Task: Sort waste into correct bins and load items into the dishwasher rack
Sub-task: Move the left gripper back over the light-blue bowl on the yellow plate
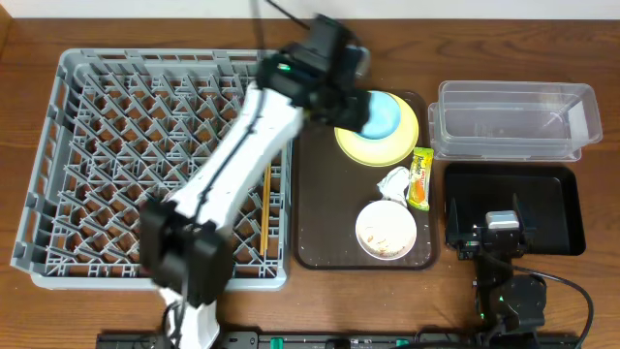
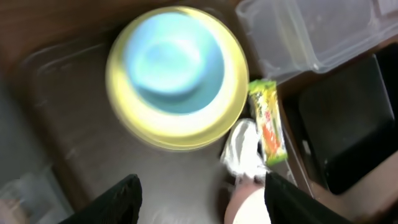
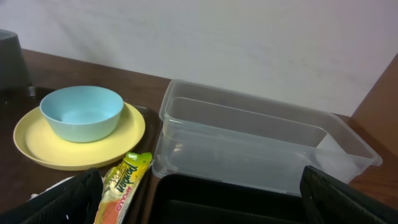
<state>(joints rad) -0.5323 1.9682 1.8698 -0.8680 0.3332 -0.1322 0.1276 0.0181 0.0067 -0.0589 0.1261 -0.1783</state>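
Two arms, L gripper part open, R gripper spread wide, nothing gripped. L gripper (image 1: 353,106) hangs over the far end of the brown serving tray (image 1: 325,194). It is above the light blue bowl (image 1: 388,116), which sits upright in the middle of the yellow plate (image 1: 373,150). In the L wrist view the bowl lies ahead of the fingers (image 2: 118,199).

Snack wrapper (image 1: 420,177) lies flat at the tray's right edge, long axis near-to-far w/ a slight tilt, just beside the crumpled napkin (image 1: 394,181). White bowl (image 1: 359,229) w/ pale crumbs (image 1: 387,237) sits at the tray's near end.

Chopsticks (image 1: 263,208) lie in the grey rack (image 1: 97,165) by its right wall, long axis also near-to-far.

R gripper (image 1: 499,233) sits over the near side of the black tray (image 1: 552,194), apart from the wrapper. Clear tub (image 1: 513,121) is just beyond that tray.
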